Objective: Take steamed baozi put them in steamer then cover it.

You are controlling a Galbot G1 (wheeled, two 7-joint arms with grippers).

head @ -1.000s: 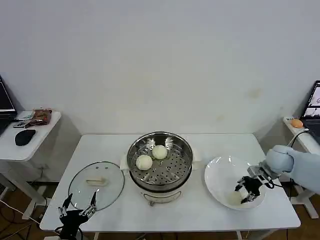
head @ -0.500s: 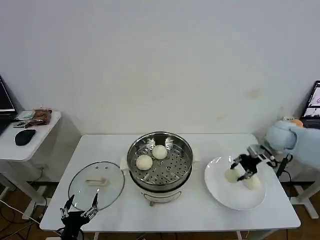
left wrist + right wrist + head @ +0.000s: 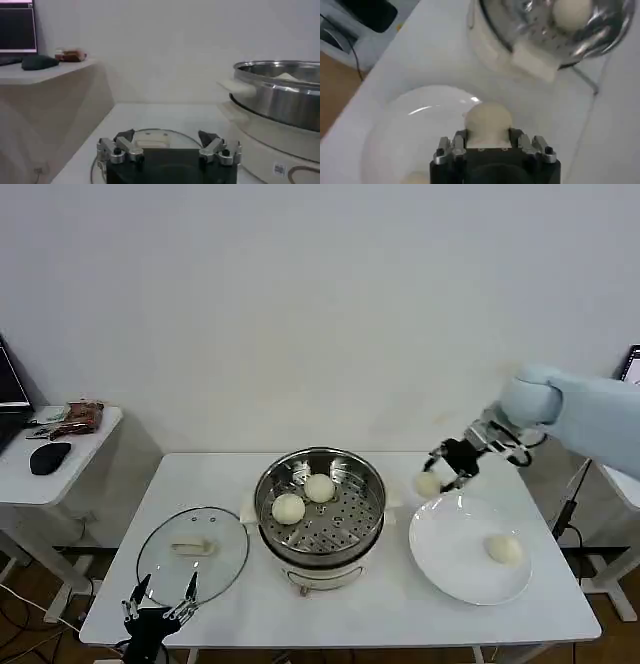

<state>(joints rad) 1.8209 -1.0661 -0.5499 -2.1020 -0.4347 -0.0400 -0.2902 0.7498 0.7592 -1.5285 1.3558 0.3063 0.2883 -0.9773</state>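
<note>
The steel steamer (image 3: 320,506) stands mid-table with two baozi (image 3: 288,508) (image 3: 319,487) on its perforated tray. My right gripper (image 3: 438,474) hangs in the air between the steamer and the white plate (image 3: 455,554), shut on a third baozi (image 3: 428,483) (image 3: 487,123). A fourth baozi (image 3: 504,549) lies on the plate. The glass cover (image 3: 192,552) rests flat on the table left of the steamer. My left gripper (image 3: 157,602) (image 3: 167,141) waits open at the table's front-left edge, just before the cover (image 3: 150,140).
A side table (image 3: 60,449) on the left holds a mouse and small items. Another side stand shows at the far right edge. The steamer's cream handle (image 3: 536,61) juts toward the plate.
My right gripper lifted a baozi off the plate and carried it up and left toward the steamer. One baozi stayed on the plate. The left arm has not moved.
</note>
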